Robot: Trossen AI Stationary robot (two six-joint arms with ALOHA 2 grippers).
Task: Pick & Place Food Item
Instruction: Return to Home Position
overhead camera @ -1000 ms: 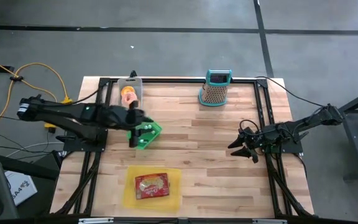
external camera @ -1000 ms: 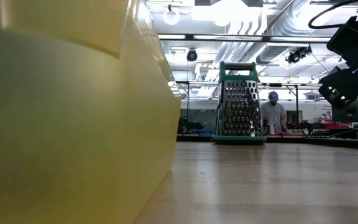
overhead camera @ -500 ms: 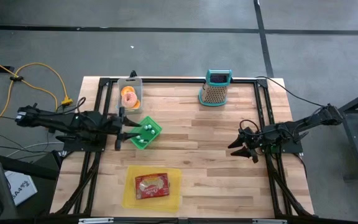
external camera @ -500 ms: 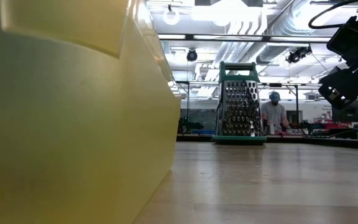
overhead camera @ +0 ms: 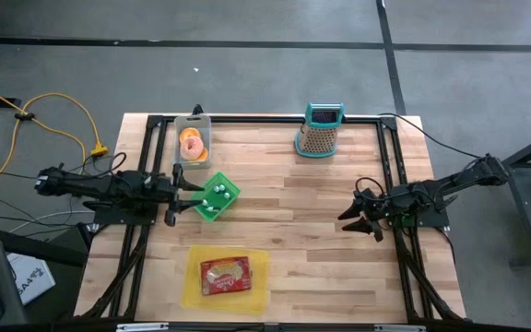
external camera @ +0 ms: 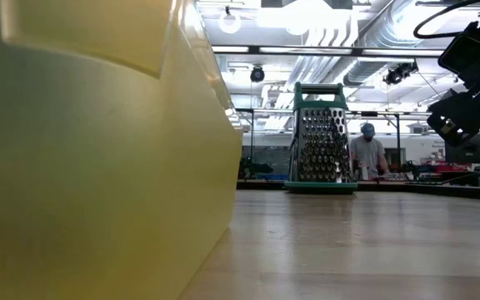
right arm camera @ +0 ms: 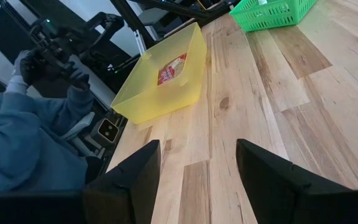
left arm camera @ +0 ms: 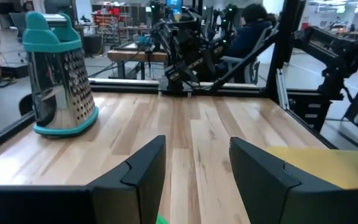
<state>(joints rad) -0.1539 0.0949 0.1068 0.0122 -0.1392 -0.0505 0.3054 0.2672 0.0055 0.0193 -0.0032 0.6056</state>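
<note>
A red food packet [overhead camera: 224,275] lies in a yellow tray [overhead camera: 192,288] near the table's front edge; the right wrist view shows the packet [right arm camera: 171,68] too. An orange food item [overhead camera: 192,143] sits in a grey tray [overhead camera: 193,121] at the far left. A green basket [overhead camera: 216,196] with small white pieces stands on the wood, left of centre. My left gripper [overhead camera: 187,191] is open and level, just left of the basket, with nothing between its fingers [left arm camera: 143,169]. At the right side my right gripper [overhead camera: 358,218] is also open and holds nothing.
A metal grater with a teal handle [overhead camera: 319,132] stands at the far edge, right of centre. A black frame [overhead camera: 265,118] runs around the table. The yellow tray's wall [external camera: 98,167] fills the low view's left. A person in a blue hoodie [right arm camera: 23,143] sits beyond the table's near side.
My left gripper has drawn back from over the green basket toward the table's left edge and sunk lower, tipping from a downward slant to level. Its fingers stay apart. The basket stays where it was. My right arm has kept still.
</note>
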